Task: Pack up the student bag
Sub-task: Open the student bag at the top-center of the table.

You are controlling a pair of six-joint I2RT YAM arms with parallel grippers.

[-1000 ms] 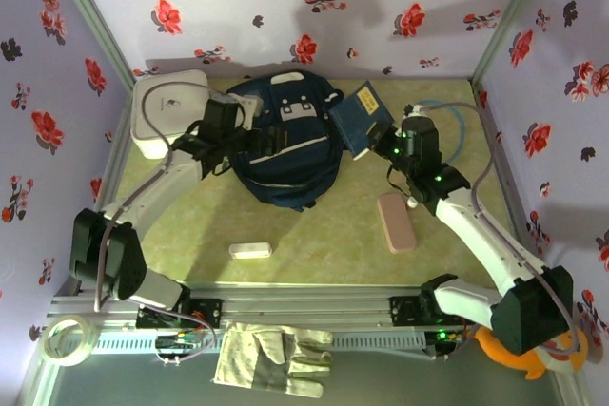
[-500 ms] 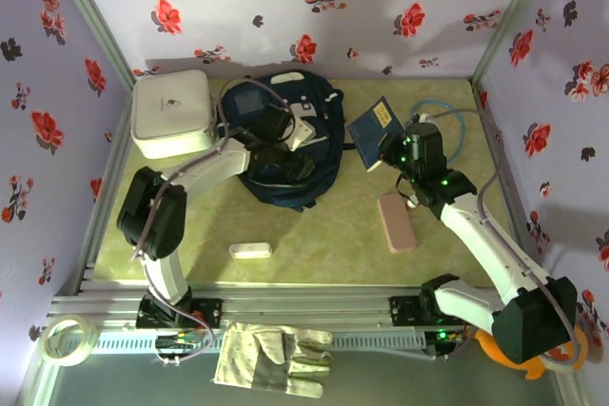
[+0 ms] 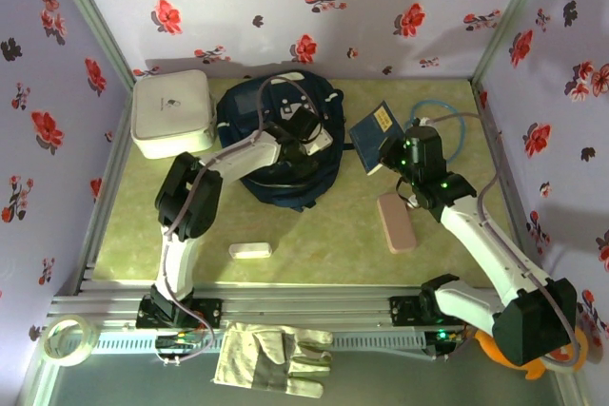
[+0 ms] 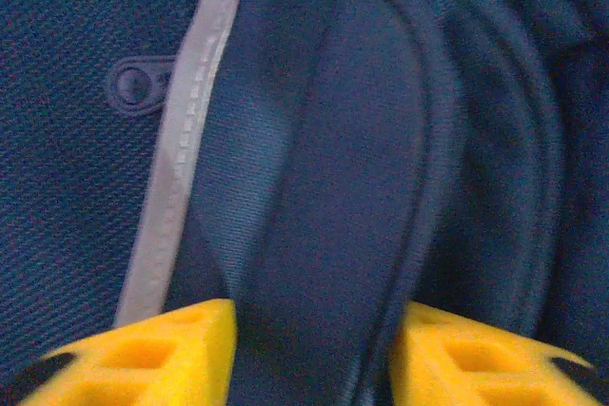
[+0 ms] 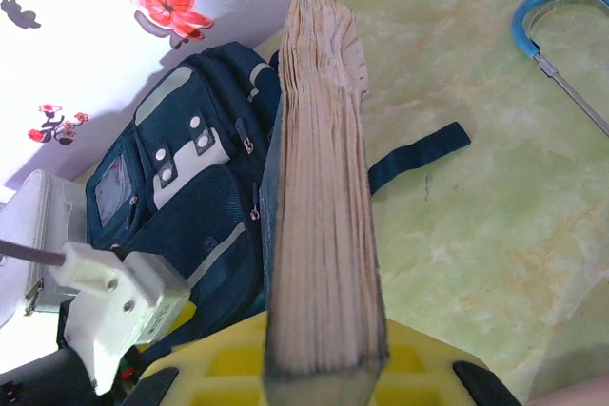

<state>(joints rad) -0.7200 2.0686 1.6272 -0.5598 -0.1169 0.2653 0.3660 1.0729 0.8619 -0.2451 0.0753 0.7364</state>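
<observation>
The left gripper [image 4: 314,368] is closing on the bag [image 3: 285,183]: a fold of navy fabric lies between its yellow fingers [image 4: 162,358], just beside a grey-white stripe [image 4: 181,140]. From above, this gripper is seen resting on the upper middle of the bag, with its arm stretched across from the left.

A book [image 5: 324,197] is clamped in the right gripper [image 3: 395,151], its lower end wedged between the yellow fingers and its page edges turned toward the wrist camera. The book is held tilted above the table [image 3: 314,235], just right of the bag and apart from it; a blue cover with a yellow label is shown in the top view.

The bag is laid flat at the back of the table, near the middle, with its front patch turned up. A white box [image 3: 171,113] is set just to its left. A pink case [image 3: 396,222] is found near the right arm, a blue tube [image 3: 455,130] behind it, and a small white item [image 3: 249,250] toward the front. A glove [image 3: 271,358] and a tape roll [image 3: 67,339] are placed off the table, by the arm bases
</observation>
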